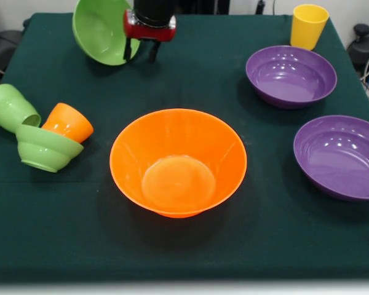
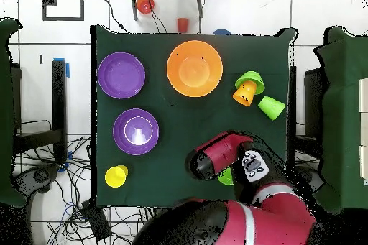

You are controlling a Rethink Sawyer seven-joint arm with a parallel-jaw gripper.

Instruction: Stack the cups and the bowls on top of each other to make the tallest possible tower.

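- The medium light-green bowl [image 1: 101, 31] lies tilted at the table's far side, its rim beside the open gripper [image 1: 141, 52] fingers.
- The large orange bowl [image 1: 178, 163] sits upright and empty mid-table, probably the tower's base; nothing is stacked yet.
- Beside it, a small green bowl [image 1: 44, 147], orange cup [image 1: 67, 123] and light-green cup [image 1: 11, 107] lie tipped together.
- Two purple bowls [image 1: 291, 76] and a yellow cup [image 1: 308, 26] stand upright, apart.

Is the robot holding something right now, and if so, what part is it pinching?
No. The tool is open beside the rim of the medium light-green glossy plastic bowl, which lies tilted on its side on the dark green tablecloth.
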